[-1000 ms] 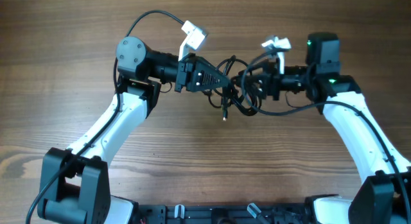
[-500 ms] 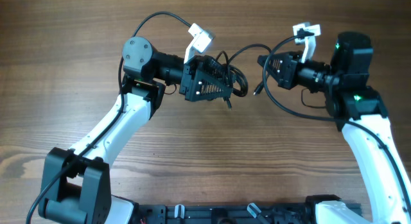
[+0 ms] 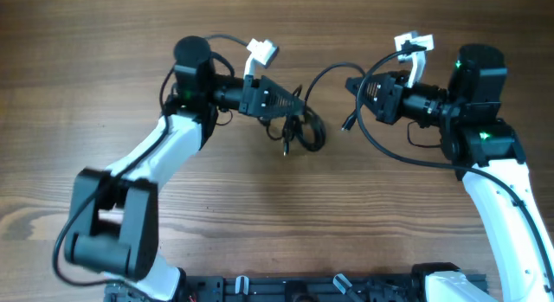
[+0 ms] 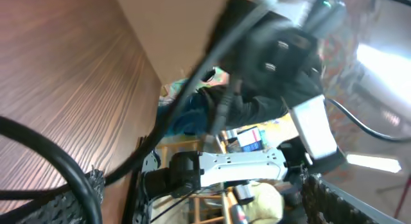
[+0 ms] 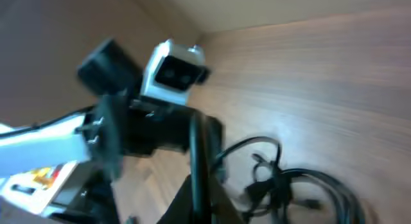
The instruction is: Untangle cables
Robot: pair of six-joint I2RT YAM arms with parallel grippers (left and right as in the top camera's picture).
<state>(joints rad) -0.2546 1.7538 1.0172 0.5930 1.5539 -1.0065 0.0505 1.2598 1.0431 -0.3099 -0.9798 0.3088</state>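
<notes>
The left gripper (image 3: 297, 106) is shown spread over the cable bundle (image 3: 303, 134); right of it, one cable (image 3: 325, 70) is clamped in the right gripper (image 3: 351, 82)

No text, brand, number or sign can be read in any view. Beyond the far edge of the table (image 4: 64, 89) in the left wrist view stand colourful printed boxes (image 4: 249, 135), too blurred to make out. The same goes for a yellow and red label (image 5: 40, 178) past the table's edge in the right wrist view.
</notes>
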